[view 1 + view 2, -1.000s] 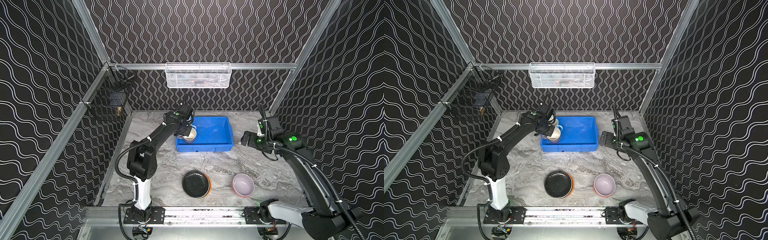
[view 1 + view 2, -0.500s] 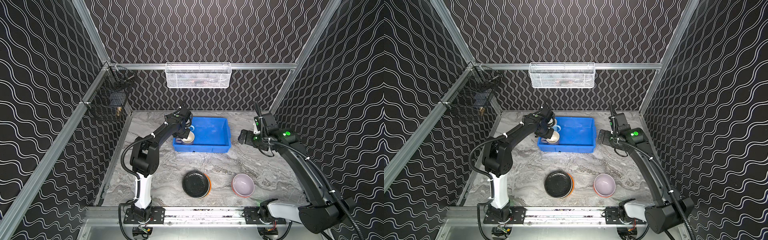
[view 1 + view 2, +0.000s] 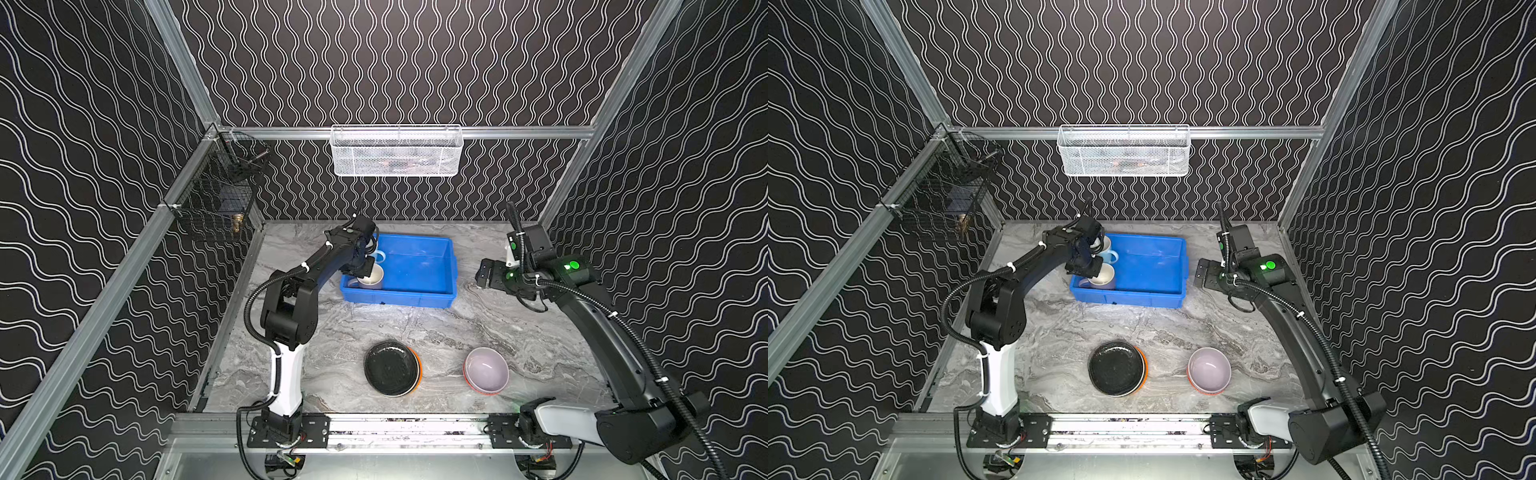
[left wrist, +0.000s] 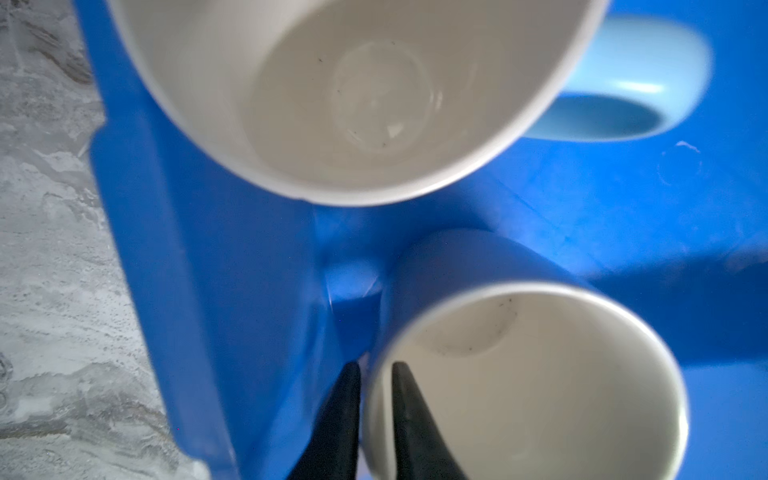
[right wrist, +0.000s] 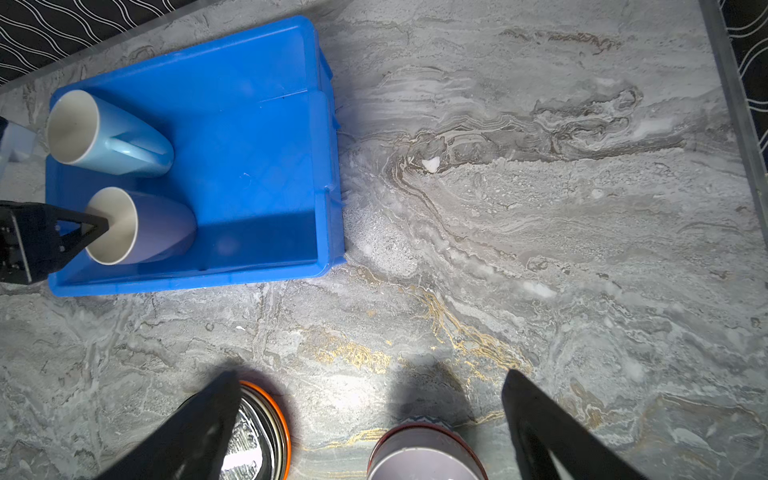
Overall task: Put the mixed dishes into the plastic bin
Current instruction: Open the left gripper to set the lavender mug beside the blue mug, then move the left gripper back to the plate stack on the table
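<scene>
Black wire basket (image 3: 216,199): hangs on the left wall rail, well off the table (image 3: 415,328).
Left gripper (image 4: 374,368): reaches down into the near-left corner of the bin. Its two fingers straddle the lavender mug's rim, one inside and one outside, with only a narrow gap between them. I can't tell whether they press on the rim.
Lavender mug (image 3: 371,277): stands mouth-up in the bin's near-left corner, cream inside.
Light blue mug (image 3: 376,255): inside the bin just beyond the lavender one, mouth up, handle pointing right.
Plastic bin (image 3: 415,297): bright blue, at the far middle of the table. Its right part is bare.
White mesh basket (image 3: 395,151): on the back rail, above the bin.
Black plate (image 3: 390,368): near middle of the table, outside the bin, lying on an orange plate (image 3: 419,365) whose edge peeks out on the right.
Lavender bowl (image 3: 486,370): right of the plates, nested in an orange-rimmed bowl (image 3: 482,388).
Right gripper (image 5: 370,374): hangs over bare table just right of the bin, jaws spread wide, nothing between them.
</scene>
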Action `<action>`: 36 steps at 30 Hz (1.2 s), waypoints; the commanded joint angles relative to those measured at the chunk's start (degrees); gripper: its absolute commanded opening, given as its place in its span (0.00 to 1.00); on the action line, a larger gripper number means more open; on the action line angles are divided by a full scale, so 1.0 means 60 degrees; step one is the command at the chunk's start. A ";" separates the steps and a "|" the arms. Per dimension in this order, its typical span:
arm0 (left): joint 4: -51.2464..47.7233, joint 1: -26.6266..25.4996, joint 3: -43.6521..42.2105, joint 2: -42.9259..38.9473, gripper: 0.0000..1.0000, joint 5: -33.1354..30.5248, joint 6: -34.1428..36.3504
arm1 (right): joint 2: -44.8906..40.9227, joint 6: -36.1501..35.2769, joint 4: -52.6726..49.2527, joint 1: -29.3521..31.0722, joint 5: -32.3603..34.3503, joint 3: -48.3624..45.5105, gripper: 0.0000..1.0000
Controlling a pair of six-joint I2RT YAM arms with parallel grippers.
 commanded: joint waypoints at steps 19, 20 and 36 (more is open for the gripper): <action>0.0173 0.0214 -0.0172 -0.1638 0.61 0.0569 -0.0437 | -0.0112 0.0058 -0.0025 -0.0009 -0.0042 -0.0058 0.99; 0.0157 0.0204 -0.0242 -0.1871 0.61 0.0681 -0.0493 | -0.0134 0.0016 -0.0064 0.0000 0.0002 -0.0017 0.99; 0.0427 -0.1533 -0.7255 -0.8036 0.59 0.2989 -0.3290 | -0.0584 0.0066 -0.0056 0.1465 -0.0377 -0.0707 0.99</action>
